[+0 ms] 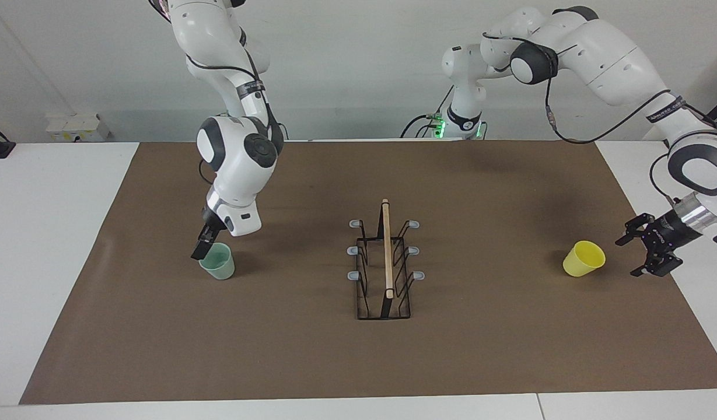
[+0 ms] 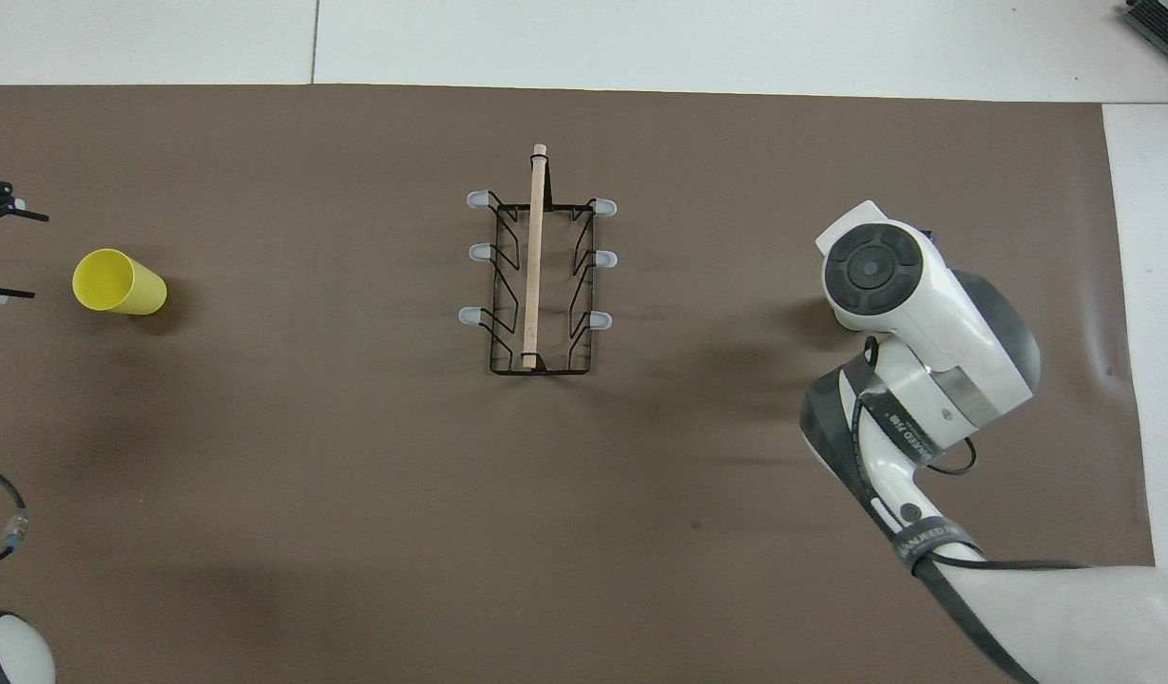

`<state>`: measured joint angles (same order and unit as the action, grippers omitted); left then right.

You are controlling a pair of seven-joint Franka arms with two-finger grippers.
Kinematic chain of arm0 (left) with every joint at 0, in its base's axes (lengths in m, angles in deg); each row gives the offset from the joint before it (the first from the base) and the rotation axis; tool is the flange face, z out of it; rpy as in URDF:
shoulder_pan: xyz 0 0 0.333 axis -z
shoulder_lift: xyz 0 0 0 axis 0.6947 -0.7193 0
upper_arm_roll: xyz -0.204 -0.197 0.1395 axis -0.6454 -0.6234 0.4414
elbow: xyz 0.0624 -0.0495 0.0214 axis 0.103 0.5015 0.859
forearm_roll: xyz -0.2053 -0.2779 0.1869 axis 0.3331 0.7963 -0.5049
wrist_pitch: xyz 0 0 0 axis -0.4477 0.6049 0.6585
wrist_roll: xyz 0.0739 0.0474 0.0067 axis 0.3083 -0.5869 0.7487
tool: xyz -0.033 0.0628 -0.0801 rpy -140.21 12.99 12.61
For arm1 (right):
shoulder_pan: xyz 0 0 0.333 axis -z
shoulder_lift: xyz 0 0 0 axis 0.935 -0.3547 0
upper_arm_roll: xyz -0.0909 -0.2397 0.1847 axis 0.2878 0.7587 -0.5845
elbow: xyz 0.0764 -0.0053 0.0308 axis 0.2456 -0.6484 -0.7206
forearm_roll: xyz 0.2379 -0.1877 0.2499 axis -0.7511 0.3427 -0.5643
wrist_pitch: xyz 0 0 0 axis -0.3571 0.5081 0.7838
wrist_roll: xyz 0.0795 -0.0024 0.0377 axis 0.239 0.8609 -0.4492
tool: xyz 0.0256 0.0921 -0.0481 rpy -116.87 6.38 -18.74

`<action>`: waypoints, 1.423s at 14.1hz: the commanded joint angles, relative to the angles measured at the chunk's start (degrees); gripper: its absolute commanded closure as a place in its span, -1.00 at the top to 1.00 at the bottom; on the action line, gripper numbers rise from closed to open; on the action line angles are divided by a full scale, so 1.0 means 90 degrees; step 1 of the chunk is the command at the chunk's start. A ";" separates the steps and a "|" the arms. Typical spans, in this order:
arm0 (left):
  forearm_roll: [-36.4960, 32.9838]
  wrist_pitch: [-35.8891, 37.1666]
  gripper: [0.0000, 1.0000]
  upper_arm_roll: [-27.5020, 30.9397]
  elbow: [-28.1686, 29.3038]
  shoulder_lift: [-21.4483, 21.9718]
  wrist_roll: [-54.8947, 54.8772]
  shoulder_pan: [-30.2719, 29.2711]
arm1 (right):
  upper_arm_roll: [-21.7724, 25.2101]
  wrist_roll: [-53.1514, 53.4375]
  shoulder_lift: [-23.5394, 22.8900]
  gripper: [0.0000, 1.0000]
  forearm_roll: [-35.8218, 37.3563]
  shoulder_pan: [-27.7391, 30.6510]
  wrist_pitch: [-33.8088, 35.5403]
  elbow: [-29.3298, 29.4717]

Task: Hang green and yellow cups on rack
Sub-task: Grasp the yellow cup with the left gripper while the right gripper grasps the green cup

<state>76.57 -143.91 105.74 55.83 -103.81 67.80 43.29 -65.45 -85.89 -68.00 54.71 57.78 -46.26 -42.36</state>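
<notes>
Two cups wait on the brown mat (image 1: pixel 311 361), one at each end of the table, and neither is on the rack (image 1: pixel 386 262) yet. The green cup (image 1: pixel 217 261) stands upright, mouth up, toward the right arm's end, well apart from the rack. The right gripper (image 1: pixel 205 246) has its fingers down at the cup's rim, one dark finger showing against the outer wall on the side away from the rack; its jaws look spread wide, so to my eye it is straddling the wall for a rim pinch and has not closed. From above, the arm's wrist hides the cup completely. The yellow cup (image 1: pixel 584 258) stands upright with its mouth up, toward the left arm's end of the table, and the left gripper (image 1: pixel 649 252) hangs low just beside that mouth, fingers splayed wide and holding nothing. That downward pose makes sense: with the cup standing upright, an approach from above into the opening seems the easiest grab. The rack sits in the middle between them, its wooden bar (image 1: pixel 387 248) running away from the robots and its grey-tipped pegs (image 1: pixel 413 224) sticking out to both sides, all six bare, so each arm probably has a peg facing its own cup.
</notes>
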 commanded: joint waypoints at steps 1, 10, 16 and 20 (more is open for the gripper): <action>0.0377 0.0000 1.00 0.0065 0.0077 -0.0145 0.0549 -0.0028 | -0.0010 -0.0219 -0.0440 1.00 0.0492 -0.0308 0.0407 0.0169; 0.1537 -0.0136 1.00 0.0144 0.2332 0.0919 0.0599 0.0177 | -0.0010 -0.0130 -0.1214 1.00 0.1968 -0.0769 0.0683 0.0278; 0.2935 -0.1307 1.00 0.0115 0.3409 0.1213 0.1074 0.0782 | -0.0010 -0.0199 -0.1195 1.00 0.1998 -0.0858 0.1171 0.0316; 0.3073 -0.1650 1.00 0.0046 0.3341 0.1154 0.1527 0.0929 | -0.0010 -0.0511 -0.1117 1.00 0.1988 -0.0858 0.1357 0.0365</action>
<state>103.06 -156.88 106.09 83.88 -95.27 80.39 50.75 -65.38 -88.06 -78.42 71.33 49.92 -35.22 -39.64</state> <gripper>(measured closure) 0.000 0.000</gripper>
